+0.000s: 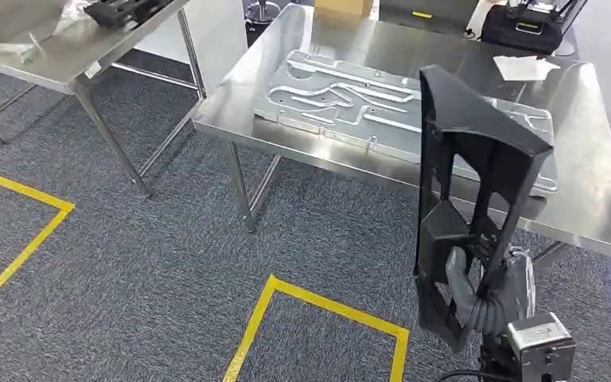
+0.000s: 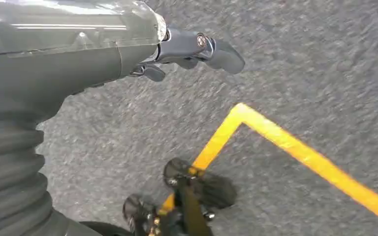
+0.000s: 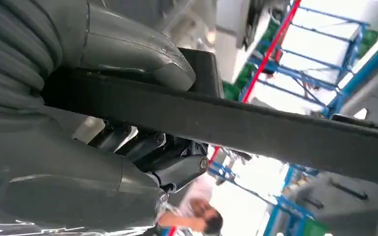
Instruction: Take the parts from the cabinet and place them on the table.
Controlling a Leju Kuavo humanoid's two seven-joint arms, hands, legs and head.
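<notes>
One black frame part (image 1: 477, 199) sits clamped upright in my right hand (image 1: 485, 290), short of the steel table (image 1: 605, 207); I judge placing remains. Left hand (image 2: 187, 51) hangs over carpet, fingers apart, holding nothing.

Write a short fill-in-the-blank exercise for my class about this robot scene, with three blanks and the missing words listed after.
1. The right robot hand grips a tall ____ frame part, held upright.
2. A flat grooved metal plate lies on the steel ____ ahead of the robot.
3. The lines of tape marked on the grey carpet are ____ in colour.
4. The left robot hand hangs above the carpet and holds ____.

Missing words: black; table; yellow; nothing
</notes>
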